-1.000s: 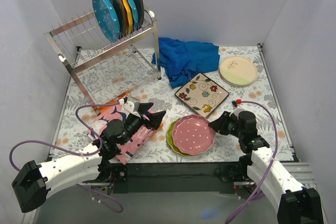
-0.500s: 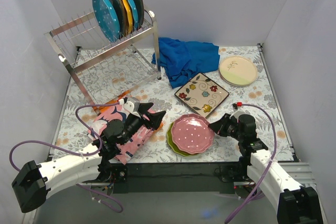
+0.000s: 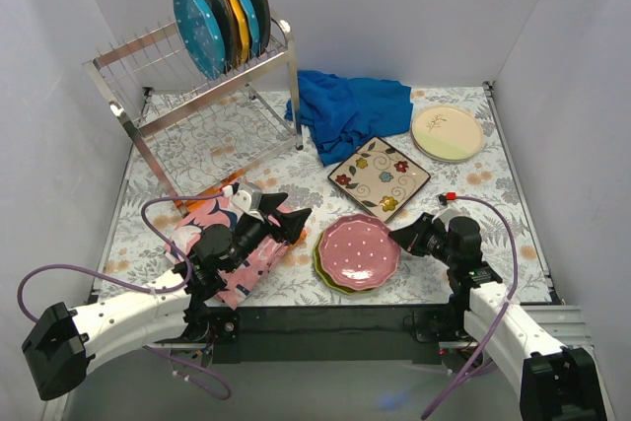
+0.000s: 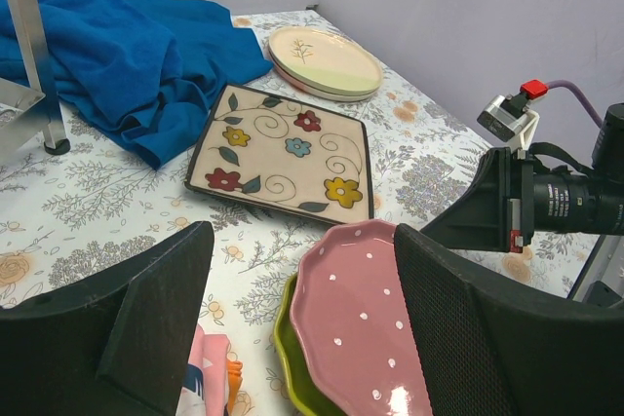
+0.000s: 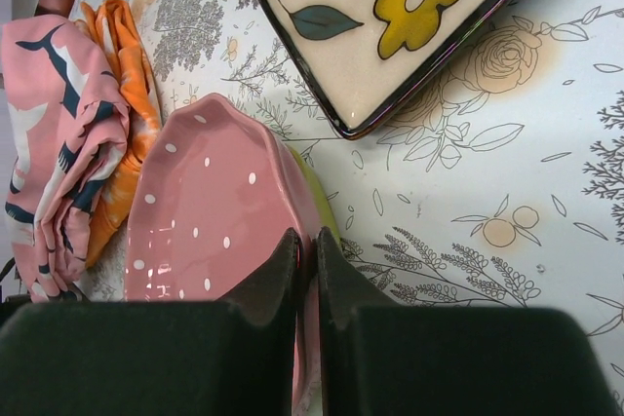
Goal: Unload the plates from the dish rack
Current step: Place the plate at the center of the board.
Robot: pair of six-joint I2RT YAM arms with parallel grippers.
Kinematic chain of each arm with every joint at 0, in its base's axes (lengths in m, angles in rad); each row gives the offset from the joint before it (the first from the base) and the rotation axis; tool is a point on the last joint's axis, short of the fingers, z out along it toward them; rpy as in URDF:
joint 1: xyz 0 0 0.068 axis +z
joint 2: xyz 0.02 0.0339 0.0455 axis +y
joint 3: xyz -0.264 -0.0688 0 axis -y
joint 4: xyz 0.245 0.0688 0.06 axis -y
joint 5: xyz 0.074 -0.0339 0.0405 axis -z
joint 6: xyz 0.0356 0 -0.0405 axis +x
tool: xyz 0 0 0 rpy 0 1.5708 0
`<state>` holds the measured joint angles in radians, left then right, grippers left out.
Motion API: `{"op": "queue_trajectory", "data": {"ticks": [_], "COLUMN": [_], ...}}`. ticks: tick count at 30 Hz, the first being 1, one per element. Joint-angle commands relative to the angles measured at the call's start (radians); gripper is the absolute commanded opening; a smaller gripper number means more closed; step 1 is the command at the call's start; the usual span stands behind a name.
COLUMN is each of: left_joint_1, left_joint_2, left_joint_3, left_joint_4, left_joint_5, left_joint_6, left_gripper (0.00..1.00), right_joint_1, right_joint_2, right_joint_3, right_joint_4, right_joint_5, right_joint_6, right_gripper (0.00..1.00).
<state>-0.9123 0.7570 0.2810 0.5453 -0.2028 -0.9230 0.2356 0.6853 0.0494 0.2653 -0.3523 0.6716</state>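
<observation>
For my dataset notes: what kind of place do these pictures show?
Most likely a small robot test booth, not a real kitchen: plain grey walls enclose a floral-covered table, a left arm and right arm sit at its near edge, and a dish rack holds plates.

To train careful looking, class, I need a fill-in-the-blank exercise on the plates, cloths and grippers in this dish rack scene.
1. The right gripper is shut on the rim of a dotted plate whose colour is ___.
2. The left gripper has its jaws ___.
3. The floral plate is ___ in shape.
4. The plain cloth beside the dish rack is ___.
Missing words: pink; open; square; blue.
</observation>
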Motion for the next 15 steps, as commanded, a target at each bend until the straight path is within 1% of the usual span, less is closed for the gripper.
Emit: {"op": "queue_trajectory", "data": {"ticks": [1, 9, 12, 15], "left_joint_1": [-0.003, -0.005, -0.005, -0.003], "left_joint_2": [-0.007, -0.012, -0.010, -0.005], "left_joint_3": [0.014, 0.014, 0.017, 0.014], "left_joint_4": [-0.002, -0.001, -0.001, 0.004], "left_joint_5": [-0.012, -0.006, 0.019, 0.022], "left_joint_6": [0.010, 0.004, -0.005, -0.010], "left_gripper": [0.73, 0.73, 0.73, 0.73], "right_joint_1": [0.001, 0.004, 0.004, 0.005], "right_joint_2": [-0.010, 0.046, 0.077, 0.076], "right_joint_3": [-0.025, -0.039, -0.034, -0.020], "right_joint_4": [0.101, 0.147, 0.166, 0.181], "right_joint_5": [-0.077, -0.108, -0.129, -0.148], "right_joint_6": [0.025, -0.009, -0.023, -0.026], "right_gripper": [0.01, 0.01, 0.01, 0.01]}}
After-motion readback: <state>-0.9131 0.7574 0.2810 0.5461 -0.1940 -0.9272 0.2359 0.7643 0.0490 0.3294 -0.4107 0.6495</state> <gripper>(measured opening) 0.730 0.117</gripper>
